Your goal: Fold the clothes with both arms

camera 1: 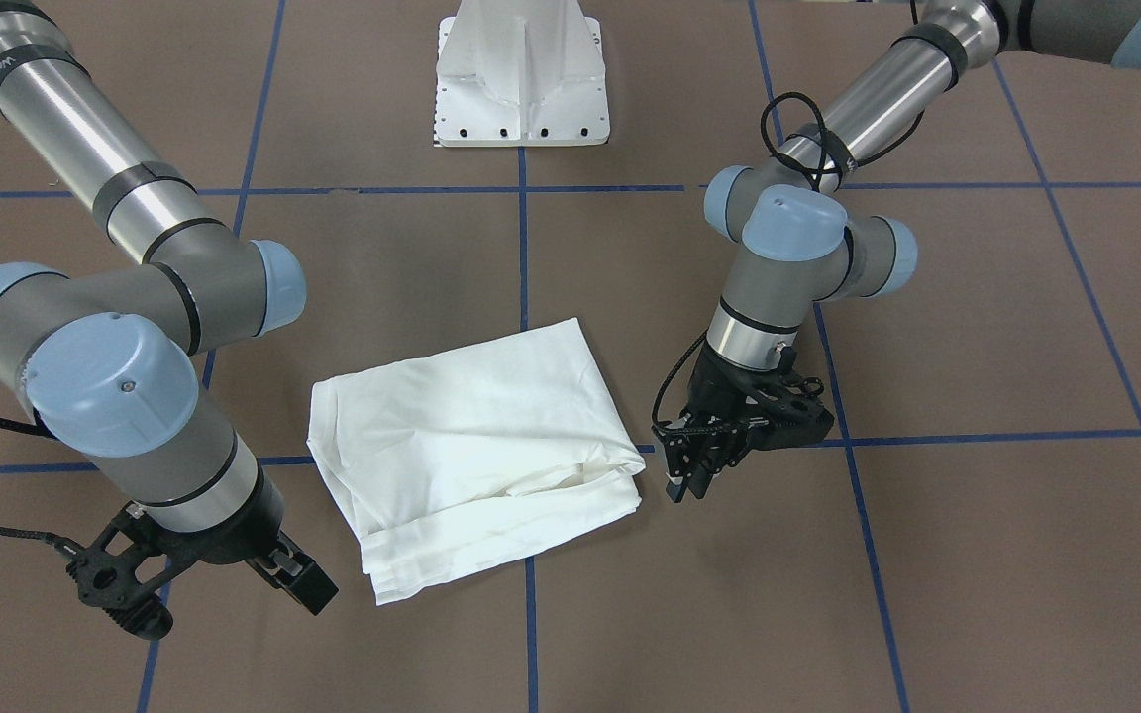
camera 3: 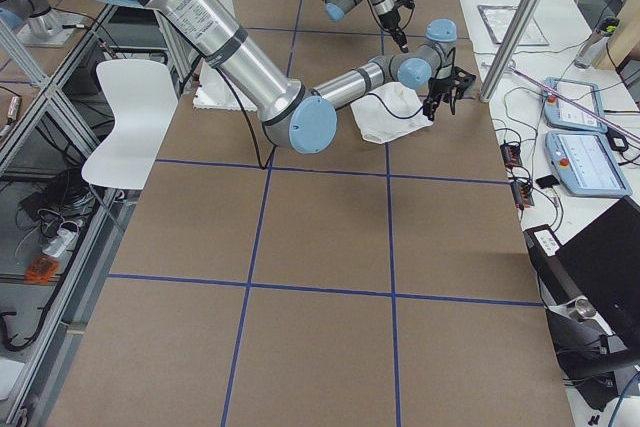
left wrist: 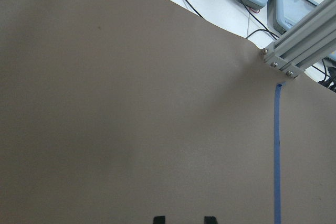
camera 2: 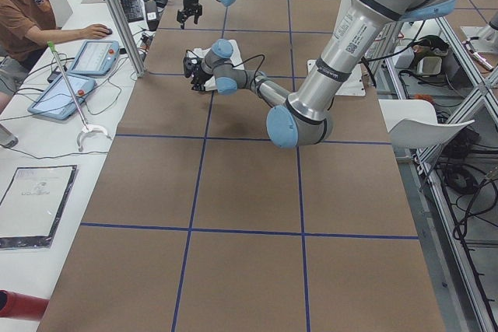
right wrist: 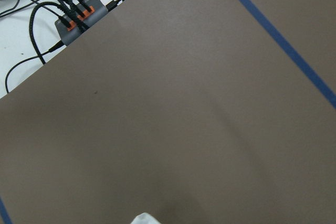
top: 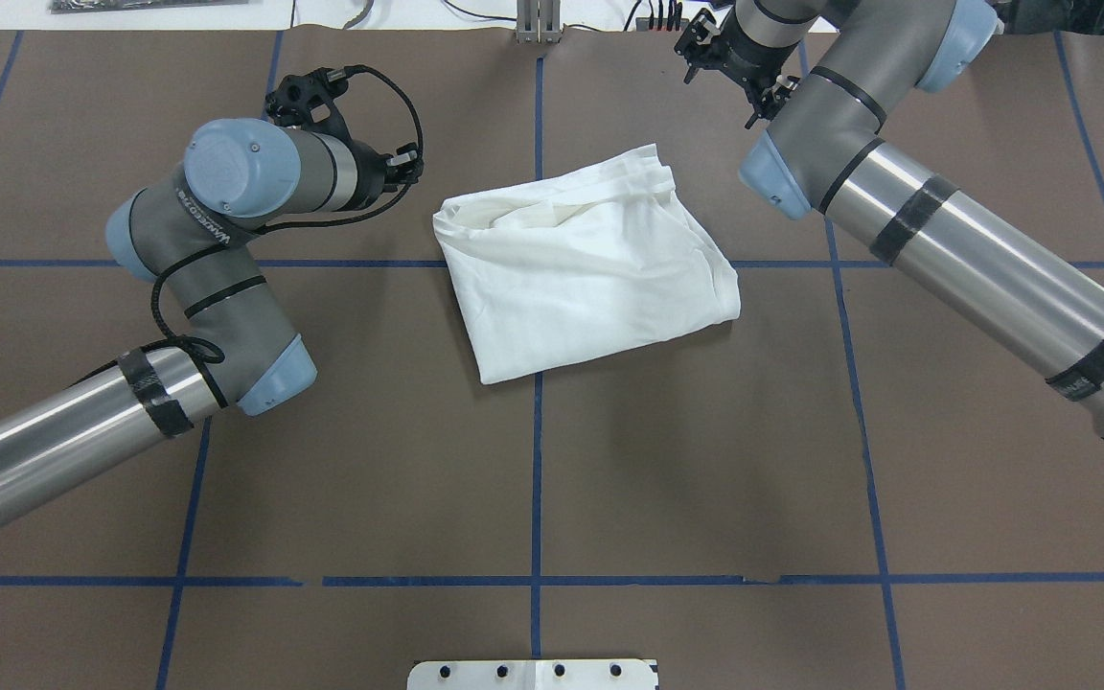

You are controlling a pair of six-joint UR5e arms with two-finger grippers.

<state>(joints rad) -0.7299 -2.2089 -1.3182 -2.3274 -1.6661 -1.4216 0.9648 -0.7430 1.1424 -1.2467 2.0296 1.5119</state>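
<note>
In the front-facing view, the white T-shirt is lying folded into a rough rectangle near the middle of the brown surface. The left gripper is hanging just beside one corner without touching it. Its fingers are showing only a narrow gap and gripping nothing. The right gripper is hovering off the opposite side, fingers spread wide and empty. The shirt edge facing this camera is showing stacked loose layers and a puckered pocket. The cloth is probably going to behave as light, limp and slack, with its layers sliding over one another. The safest hold is likely a pinch through every layer at two corners of one edge.

In the overhead view, the shirt is sitting askew to the blue tape lines, rumpled along its far edge and smooth along the near fold. Both grippers are flanking it, apart from the cloth.

In the exterior left view, the left arm is covering most of the shirt, leaving only a sliver of white.

In the exterior right view, the shirt is showing as a small white patch just beside the right gripper.

In the left wrist view, two fingertips are standing apart over bare surface with nothing between them.

In the right wrist view, a scrap of white is peeking in at the bottom edge, probably a shirt corner. The fingers are out of frame.
</note>
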